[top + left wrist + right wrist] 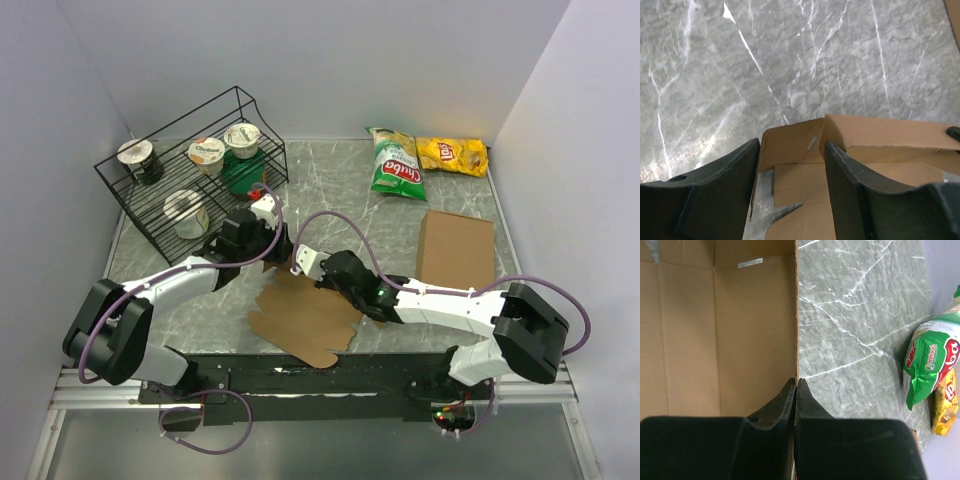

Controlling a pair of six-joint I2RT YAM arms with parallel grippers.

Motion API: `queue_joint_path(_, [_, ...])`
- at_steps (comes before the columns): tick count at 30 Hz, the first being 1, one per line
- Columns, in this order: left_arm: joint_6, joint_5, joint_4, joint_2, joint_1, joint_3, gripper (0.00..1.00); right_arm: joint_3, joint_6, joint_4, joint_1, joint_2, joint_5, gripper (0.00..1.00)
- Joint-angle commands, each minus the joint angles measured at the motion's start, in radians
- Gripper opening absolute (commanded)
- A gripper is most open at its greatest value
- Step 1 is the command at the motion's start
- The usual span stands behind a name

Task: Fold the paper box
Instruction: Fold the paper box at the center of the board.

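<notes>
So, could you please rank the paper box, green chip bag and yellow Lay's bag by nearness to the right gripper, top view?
1. paper box, held, near centre
2. green chip bag, far side
3. yellow Lay's bag, far right

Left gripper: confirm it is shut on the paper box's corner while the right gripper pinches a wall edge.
Not shut: the left wrist view shows the left gripper open around a corner of the paper box. The right gripper pinches a wall edge.
</notes>
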Motion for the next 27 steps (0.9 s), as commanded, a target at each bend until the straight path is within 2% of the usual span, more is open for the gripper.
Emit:
queue_joint_path(1, [-0.031,-0.014,-0.015,-0.042,0.000,-0.014,0.62,-0.002,0.006,0.023,-0.004,-0.018,0.019,0.00])
queue_joint_path(6, [-0.126,0.053,0.063,-0.149,0.109,-0.046,0.80,-0.020,-0.020,0.026,0.000,-0.042,0.028,0.00])
queue_joint_path(12, [-0.235,0.167,0.144,-0.215,0.221,-0.072,0.87,-0.026,-0.038,0.025,0.054,-0.056,0.059,0.00])
queue_joint_path(19, [-0.292,0.139,0.181,-0.204,0.249,-0.144,0.84,-0.022,-0.031,0.012,0.126,-0.038,0.100,0.00])
queue_joint_path(23, [-0.340,0.128,0.217,-0.279,0.249,-0.232,0.83,-0.020,-0.020,-0.003,0.163,-0.036,0.106,0.00])
queue_joint_path(27, [-0.361,0.073,0.154,-0.339,0.249,-0.279,0.82,-0.017,-0.002,-0.020,0.195,-0.033,0.099,0.00])
